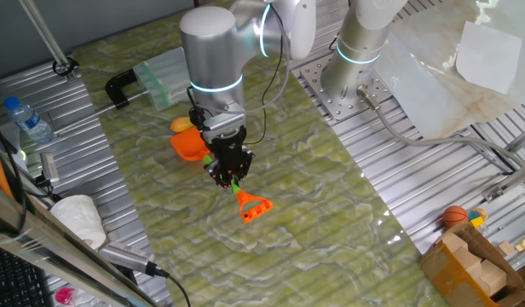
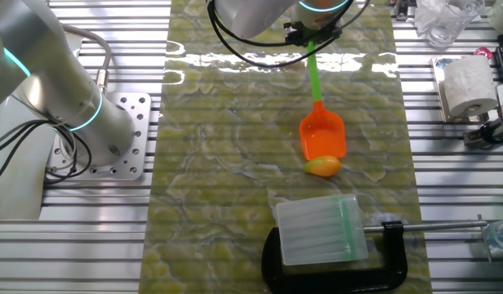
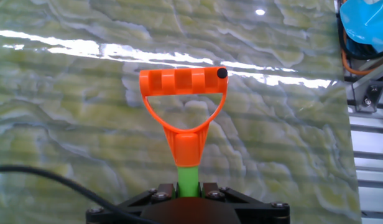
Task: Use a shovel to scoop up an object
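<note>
The shovel [image 1: 193, 145] has an orange blade, a thin green shaft and an orange D-shaped end [image 1: 254, 206]. My gripper [image 1: 229, 174] is shut on the green shaft. In the other fixed view the shaft [image 2: 314, 77] runs from my gripper [image 2: 310, 34] down to the blade [image 2: 322, 135], whose front edge touches the yellow-orange oval object [image 2: 323, 167]. The object [image 1: 181, 124] lies on the table just beyond the blade. In the hand view my gripper [image 3: 189, 186] clamps the shaft and the D-shaped end [image 3: 184, 84] sticks out ahead; the blade and the object are hidden there.
A clear plastic box [image 2: 318, 230] held by a black clamp [image 2: 390, 255] sits close beyond the object. A water bottle [image 1: 28, 118] and paper roll [image 2: 468, 84] stand on the side rails. A small orange ball [image 1: 454, 216] and wooden blocks [image 1: 467, 260] lie far off.
</note>
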Robot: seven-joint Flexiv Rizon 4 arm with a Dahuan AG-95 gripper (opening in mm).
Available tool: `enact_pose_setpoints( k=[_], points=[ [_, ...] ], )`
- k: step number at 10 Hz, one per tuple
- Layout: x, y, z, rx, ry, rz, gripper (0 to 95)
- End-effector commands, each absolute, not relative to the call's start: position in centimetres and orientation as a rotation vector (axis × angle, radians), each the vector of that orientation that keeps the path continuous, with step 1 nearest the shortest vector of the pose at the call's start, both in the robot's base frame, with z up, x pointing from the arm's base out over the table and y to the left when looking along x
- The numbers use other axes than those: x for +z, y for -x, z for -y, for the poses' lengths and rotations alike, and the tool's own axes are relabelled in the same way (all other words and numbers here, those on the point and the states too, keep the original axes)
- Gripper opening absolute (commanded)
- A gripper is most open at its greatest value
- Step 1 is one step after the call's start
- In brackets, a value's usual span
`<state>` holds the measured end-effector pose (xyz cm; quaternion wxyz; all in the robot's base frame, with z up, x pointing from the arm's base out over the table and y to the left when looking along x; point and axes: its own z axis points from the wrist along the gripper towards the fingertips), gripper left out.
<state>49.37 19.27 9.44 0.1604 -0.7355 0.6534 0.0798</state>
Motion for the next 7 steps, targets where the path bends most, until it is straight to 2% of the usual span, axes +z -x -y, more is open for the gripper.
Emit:
enact_pose_setpoints(
  k=[1, 7],
  points=[
    [9.44, -49.36, -19.14, 0.222, 2.106, -1.864, 0.0],
    [9.36, -49.03, -18.15, 0.244, 2.087, -1.838, 0.0]
  ],
)
